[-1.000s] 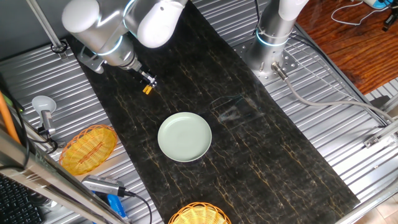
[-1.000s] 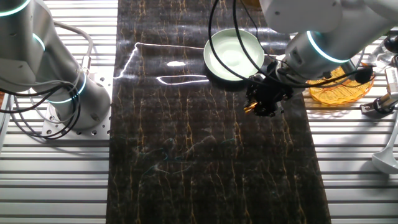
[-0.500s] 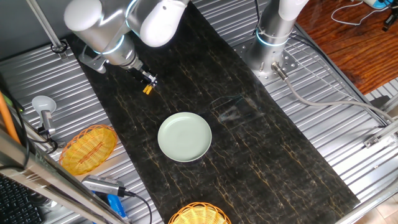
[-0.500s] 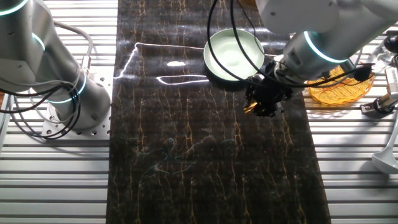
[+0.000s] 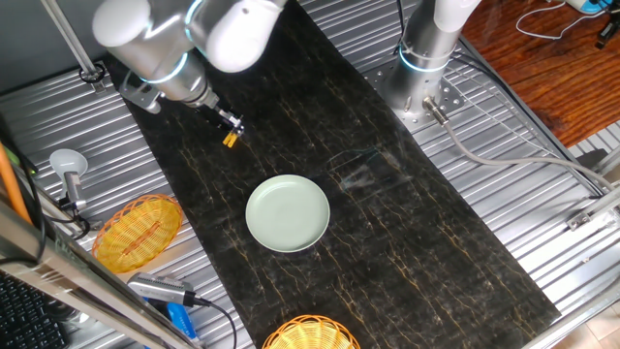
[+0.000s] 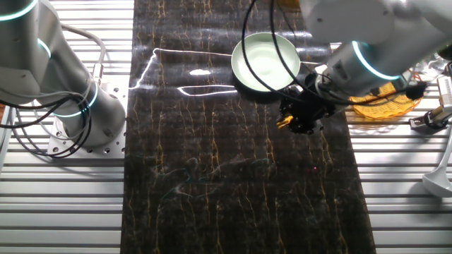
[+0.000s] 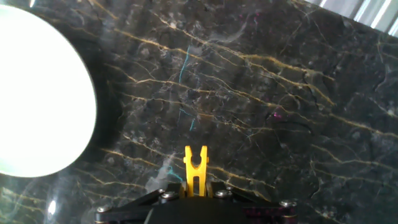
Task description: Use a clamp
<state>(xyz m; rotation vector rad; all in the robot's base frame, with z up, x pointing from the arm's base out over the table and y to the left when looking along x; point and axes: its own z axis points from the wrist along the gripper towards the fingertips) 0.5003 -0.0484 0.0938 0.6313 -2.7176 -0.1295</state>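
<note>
Pinched in the black gripper (image 7: 195,191) is the clamp (image 7: 195,169), a small glossy yellow clip whose two thin prongs jut forward over the dark gold-veined marble tabletop (image 7: 273,99), beside the round pale green plate (image 7: 37,99).

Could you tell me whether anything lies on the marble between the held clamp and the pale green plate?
Nothing visible does. The gripper holds the clamp, prongs pointing forward. Between it and the plate lies only bare dark table. The wicker baskets sit off to the sides.
</note>
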